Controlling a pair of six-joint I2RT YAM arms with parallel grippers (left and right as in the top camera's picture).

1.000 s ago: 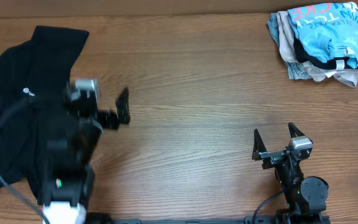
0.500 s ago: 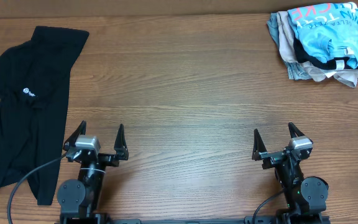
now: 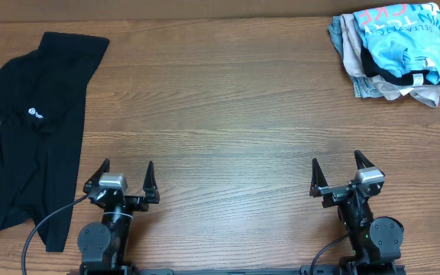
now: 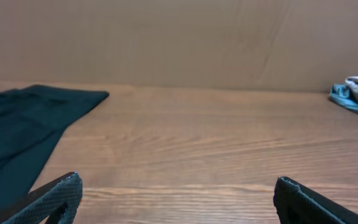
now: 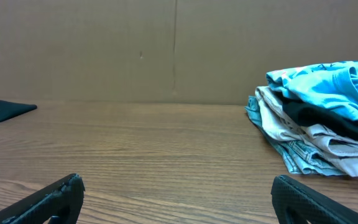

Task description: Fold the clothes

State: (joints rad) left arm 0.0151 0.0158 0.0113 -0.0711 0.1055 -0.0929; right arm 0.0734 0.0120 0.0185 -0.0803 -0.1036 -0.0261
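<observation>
The light blue T-shirt (image 3: 403, 38) tops a crumpled pile (image 3: 392, 89) at the table's (image 3: 228, 114) far right corner, well apart from the left fingers (image 3: 150, 177) and right fingers (image 3: 314, 174) (both spread open, empty).

Black garment (image 3: 33, 130) lying on wooden table (image 3: 228, 114), cardboard wall (image 4: 166, 43) behind

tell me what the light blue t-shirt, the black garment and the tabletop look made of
Light blue T-shirt: soft matte knit, probably cotton; it slumps in loose folds.
Black garment: thin matte fabric, lying flat with soft creases; fibre unclear.
Tabletop: brown wood grain with a slight sheen, possibly laminate rather than solid wood.
</observation>
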